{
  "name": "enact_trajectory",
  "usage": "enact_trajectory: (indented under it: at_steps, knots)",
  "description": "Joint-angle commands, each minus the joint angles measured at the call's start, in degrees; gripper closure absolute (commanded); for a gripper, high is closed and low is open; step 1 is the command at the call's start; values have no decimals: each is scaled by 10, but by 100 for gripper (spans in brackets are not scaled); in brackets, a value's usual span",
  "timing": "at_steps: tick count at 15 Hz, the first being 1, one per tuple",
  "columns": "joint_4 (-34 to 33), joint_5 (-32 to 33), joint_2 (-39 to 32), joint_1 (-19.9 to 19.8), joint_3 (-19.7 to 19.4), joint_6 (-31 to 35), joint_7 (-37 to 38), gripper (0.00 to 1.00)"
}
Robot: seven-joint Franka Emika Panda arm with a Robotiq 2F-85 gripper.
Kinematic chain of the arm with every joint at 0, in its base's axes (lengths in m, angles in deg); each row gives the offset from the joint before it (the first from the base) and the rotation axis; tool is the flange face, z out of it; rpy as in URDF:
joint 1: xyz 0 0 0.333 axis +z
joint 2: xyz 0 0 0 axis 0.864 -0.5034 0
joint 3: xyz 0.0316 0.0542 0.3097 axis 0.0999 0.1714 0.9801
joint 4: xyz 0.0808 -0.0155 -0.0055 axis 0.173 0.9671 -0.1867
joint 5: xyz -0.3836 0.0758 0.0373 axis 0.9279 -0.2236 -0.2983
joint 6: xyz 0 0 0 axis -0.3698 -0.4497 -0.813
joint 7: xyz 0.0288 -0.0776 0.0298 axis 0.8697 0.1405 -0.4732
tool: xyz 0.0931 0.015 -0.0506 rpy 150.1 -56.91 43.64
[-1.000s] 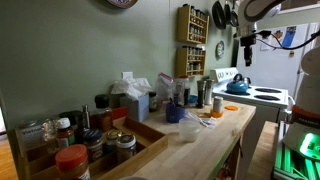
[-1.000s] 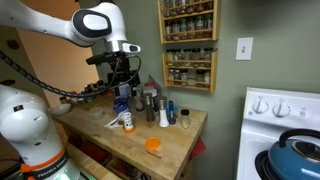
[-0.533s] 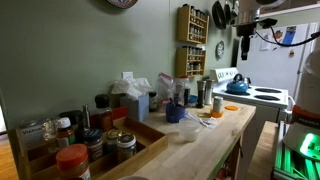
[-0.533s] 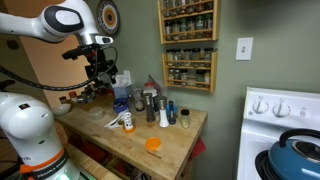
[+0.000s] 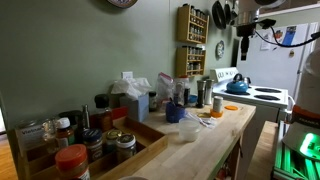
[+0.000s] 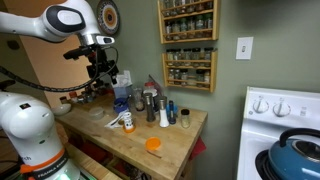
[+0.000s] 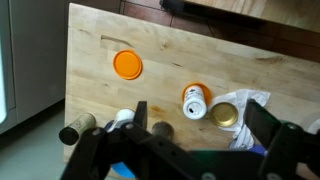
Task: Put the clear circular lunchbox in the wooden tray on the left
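1. The gripper [image 6: 105, 74] hangs in the air well above the blue bowl [image 5: 175, 113]. It touches nothing on the wooden counter [image 5: 215, 145].
2. From the wrist view, its two dark fingers [image 7: 140, 112] stand wide apart with nothing between them, so it is released and empty.
3. The clear circular lunchbox [image 5: 188, 131] sits on the counter just beside the blue bowl, on the side nearer the counter's front edge. It is upright and nothing is holding it.
4. The wooden tray [image 5: 150, 136] lies well apart from the blue bowl, at the end of the counter farthest from the stove. The lunchbox is not in it.
5. Jars [image 5: 72, 157] fill the tray, on the far side of it from the blue bowl.
6. An orange lid [image 6: 153, 145] lies flat on bare wood, away from the blue bowl toward the stove end. The wrist view shows it too [image 7: 127, 65], lying alone.
7. A small bottle stands on another orange lid on the counter below the gripper, just beside a loose gold lid [image 7: 224, 113]. Both are a short way from the blue bowl, toward the stove end.
8. A wooden spice rack [image 6: 188, 45] hangs on the wall above and behind the blue bowl.
9. A blue kettle [image 5: 237, 86] stands on the white stove, well beyond the blue bowl.
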Motion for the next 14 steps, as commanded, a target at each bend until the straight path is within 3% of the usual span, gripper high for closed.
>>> enact_trajectory:
  at_steps: [1, 7, 8, 9, 10, 14]
  knots:
    - [-21, -57, -42, 29, 70, 16, 130, 0]
    - [-71, -170, -119, 96, 232, 56, 307, 0]
    - [-76, -183, -134, 107, 243, 62, 315, 0]
    - [-69, -197, -140, 128, 228, 67, 281, 0]
    - [-63, -168, -108, 114, 234, 57, 299, 0]
    - [-68, -180, -137, 130, 230, 64, 293, 0]
